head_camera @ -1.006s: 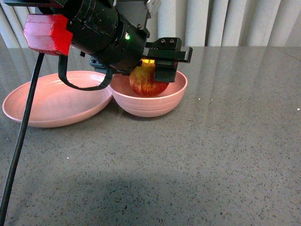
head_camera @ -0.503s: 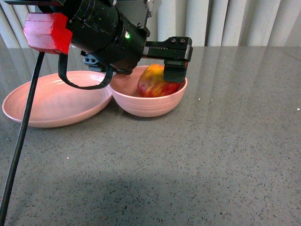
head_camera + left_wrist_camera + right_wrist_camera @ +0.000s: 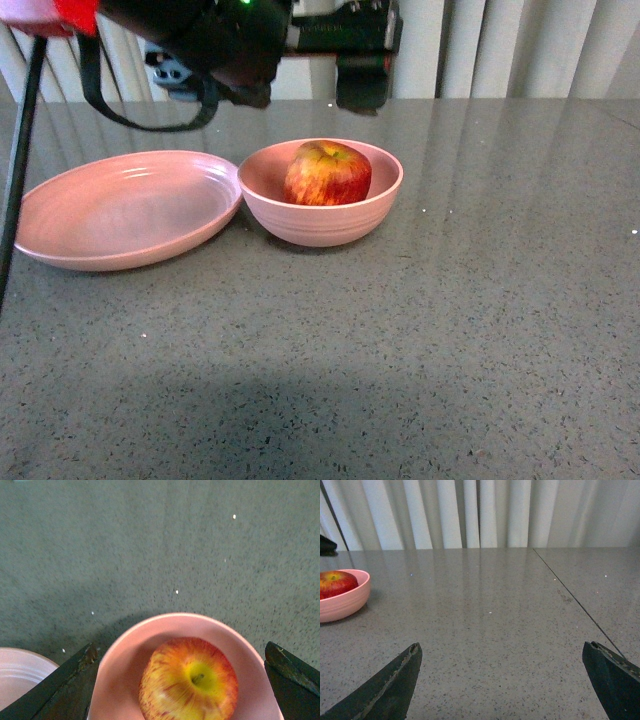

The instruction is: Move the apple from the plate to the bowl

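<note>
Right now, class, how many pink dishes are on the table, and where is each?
2. The shallow plate sits left; the deeper bowl, right beside it, holds the apple.

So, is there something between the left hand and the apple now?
No. In the front view the left hand hangs open above the apple with only air between. The left wrist view shows the same.

Bowl (image 3: 322,205) in all 3 views

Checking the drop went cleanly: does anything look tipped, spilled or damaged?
Nothing stands out. The apple sits inside the upright bowl, the plate lies flat beside it, and the left end effector hangs open above, clear of both.
</note>
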